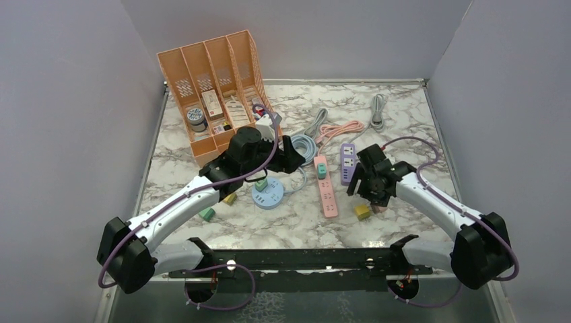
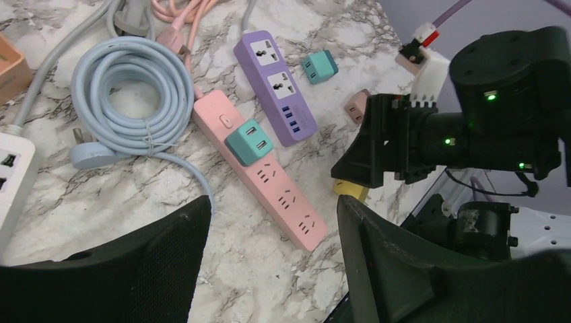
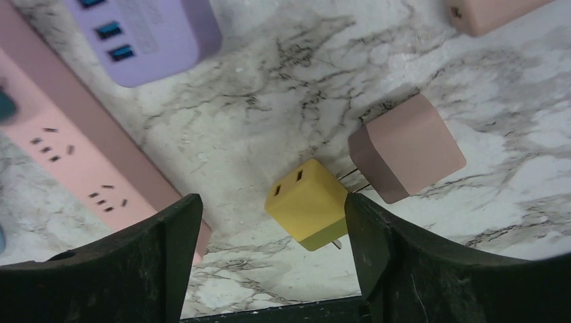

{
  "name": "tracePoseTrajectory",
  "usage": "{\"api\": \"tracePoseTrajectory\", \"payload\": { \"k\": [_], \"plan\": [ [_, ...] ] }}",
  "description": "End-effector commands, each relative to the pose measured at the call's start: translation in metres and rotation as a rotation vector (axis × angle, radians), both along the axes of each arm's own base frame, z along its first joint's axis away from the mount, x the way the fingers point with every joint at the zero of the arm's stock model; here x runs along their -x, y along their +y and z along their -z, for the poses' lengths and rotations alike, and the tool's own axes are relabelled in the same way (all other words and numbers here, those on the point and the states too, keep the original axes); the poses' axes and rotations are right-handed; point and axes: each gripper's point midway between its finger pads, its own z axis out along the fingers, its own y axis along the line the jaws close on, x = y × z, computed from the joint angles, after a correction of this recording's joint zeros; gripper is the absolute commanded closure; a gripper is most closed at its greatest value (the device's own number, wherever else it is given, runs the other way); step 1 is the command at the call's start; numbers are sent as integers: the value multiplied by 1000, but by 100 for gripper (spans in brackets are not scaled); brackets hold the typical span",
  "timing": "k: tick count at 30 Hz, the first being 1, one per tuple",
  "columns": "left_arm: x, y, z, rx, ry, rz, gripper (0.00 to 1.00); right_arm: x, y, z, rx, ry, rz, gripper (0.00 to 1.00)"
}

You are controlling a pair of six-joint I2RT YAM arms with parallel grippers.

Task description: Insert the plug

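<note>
The right tool (image 3: 269,225) hangs wide open and empty over the tabletop (image 3: 269,101), with the yellow plug (image 3: 306,202) lying between its fingers, just right of the pink power strip (image 3: 74,155) and beside a dusty-pink plug (image 3: 406,148), while the left tool (image 2: 269,232), also open, holds nothing, high over the table to the left of that strip.

I get soft, even light, faint shadows on the table (image 1: 296,94), and slight blur at my wrist views' edges.

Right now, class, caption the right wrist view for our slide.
Open right hand poised over a yellow adapter lying beside a mauve adapter.
</note>
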Motion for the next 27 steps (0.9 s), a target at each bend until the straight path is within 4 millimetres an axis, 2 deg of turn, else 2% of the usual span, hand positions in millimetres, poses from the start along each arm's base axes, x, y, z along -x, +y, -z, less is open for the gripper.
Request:
{"api": "tracePoseTrajectory", "payload": {
  "k": [1,4,8,12,18,23,27],
  "plan": [
    [-2,-14,-11,41,-31,46,29,20,1,27,-18,101,45,22],
    [-3,-15,-7,23,-32,58,29,27,1,31,-20,137,46,22],
    [1,-17,-4,8,-43,99,29,31,13,30,-85,135,8,23],
    [1,-15,-4,-12,-60,107,29,32,20,30,-118,141,-2,27],
    [1,-12,-2,-29,-65,102,29,26,23,33,-108,115,-24,37],
    [2,-11,-1,-22,-56,93,29,24,21,41,-60,105,-50,41],
    [4,-9,1,-19,-48,85,29,23,17,45,-23,93,-70,41]
  ]
}}
